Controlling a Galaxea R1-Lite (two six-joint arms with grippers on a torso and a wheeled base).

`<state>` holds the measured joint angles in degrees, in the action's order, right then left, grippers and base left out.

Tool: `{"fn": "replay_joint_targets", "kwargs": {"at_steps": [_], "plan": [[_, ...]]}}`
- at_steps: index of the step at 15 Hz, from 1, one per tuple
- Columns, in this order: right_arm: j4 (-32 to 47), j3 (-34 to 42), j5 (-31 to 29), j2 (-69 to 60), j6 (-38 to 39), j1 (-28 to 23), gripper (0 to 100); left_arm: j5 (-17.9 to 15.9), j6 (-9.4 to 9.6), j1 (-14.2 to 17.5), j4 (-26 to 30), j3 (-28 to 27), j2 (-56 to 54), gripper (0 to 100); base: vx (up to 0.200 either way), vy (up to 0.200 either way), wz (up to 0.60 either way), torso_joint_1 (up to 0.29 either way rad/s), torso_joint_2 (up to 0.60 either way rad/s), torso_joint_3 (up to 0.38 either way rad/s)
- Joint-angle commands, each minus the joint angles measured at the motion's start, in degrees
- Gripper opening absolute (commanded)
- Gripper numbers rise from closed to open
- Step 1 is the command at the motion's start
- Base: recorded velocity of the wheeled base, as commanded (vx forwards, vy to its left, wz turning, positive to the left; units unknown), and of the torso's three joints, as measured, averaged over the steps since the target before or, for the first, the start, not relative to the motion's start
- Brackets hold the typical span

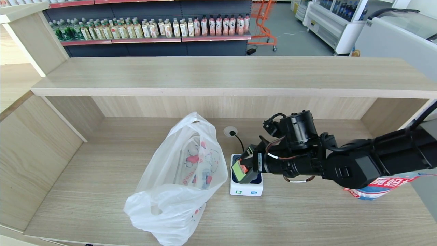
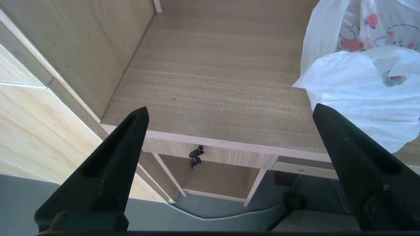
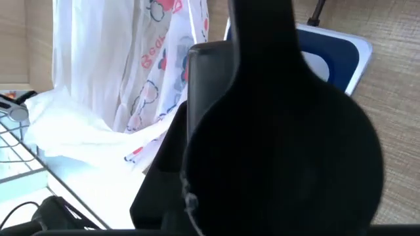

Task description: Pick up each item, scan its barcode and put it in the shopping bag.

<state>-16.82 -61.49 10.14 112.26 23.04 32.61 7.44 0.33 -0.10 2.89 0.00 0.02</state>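
My right gripper (image 1: pixel 244 168) is shut on a small green and orange packet (image 1: pixel 238 170), held just above the white barcode scanner (image 1: pixel 246 188) with its blue top (image 3: pixel 340 54). Just left of the scanner stands the white plastic shopping bag (image 1: pixel 181 177), printed with cartoon figures and with items inside; it also fills the far side of the right wrist view (image 3: pixel 98 78). My left gripper (image 2: pixel 231 113) hangs open with nothing in it over the counter's front edge, the shopping bag (image 2: pixel 367 65) off to one side of it.
A red, white and blue package (image 1: pixel 382 186) lies on the counter under my right forearm. A cable (image 1: pixel 239 139) runs from a grommet hole (image 1: pixel 230 131) to the scanner. A raised wooden ledge (image 1: pixel 225 77) and side walls enclose the counter.
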Motion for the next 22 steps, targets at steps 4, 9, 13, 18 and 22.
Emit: {"fn": "replay_joint_targets", "kwargs": {"at_steps": [4, 9, 13, 18, 22], "plan": [[0.4, -1.5, 0.2, -10.5, 2.5, 1.8, 0, 0.0, 0.02, 0.0, 0.0, 0.0, 0.0, 100, 0.0, 0.0, 0.0, 0.0, 0.0, 0.0], [5.0, 6.4, -2.3, -26.7, -16.1, -1.8, 0, 0.0, 0.02, 0.0, -0.1, 0.0, 0.0, 100, 0.0, 0.0, 0.0, 0.0, 0.0, 0.0], [1.2, 16.9, -3.5, -31.8, -19.6, -3.3, 0, 0.0, 0.02, 0.0, 0.0, 0.0, 0.0, 100, 0.0, 0.0, 0.0, 0.0, 0.0, 0.0], [1.1, 20.7, -3.0, -35.2, -19.1, -3.2, 0, 0.0, -0.33, 0.0, -0.1, 0.0, 0.0, 100, -0.04, 0.0, 0.0, 0.002, 0.0, 0.001], [1.1, 20.6, -2.8, -34.7, -11.4, -2.6, 0, 0.0, -0.07, 0.0, 0.0, 0.0, 0.1, 100, -0.1, 0.0, 0.0, 0.008, 0.0, 0.002]]}}
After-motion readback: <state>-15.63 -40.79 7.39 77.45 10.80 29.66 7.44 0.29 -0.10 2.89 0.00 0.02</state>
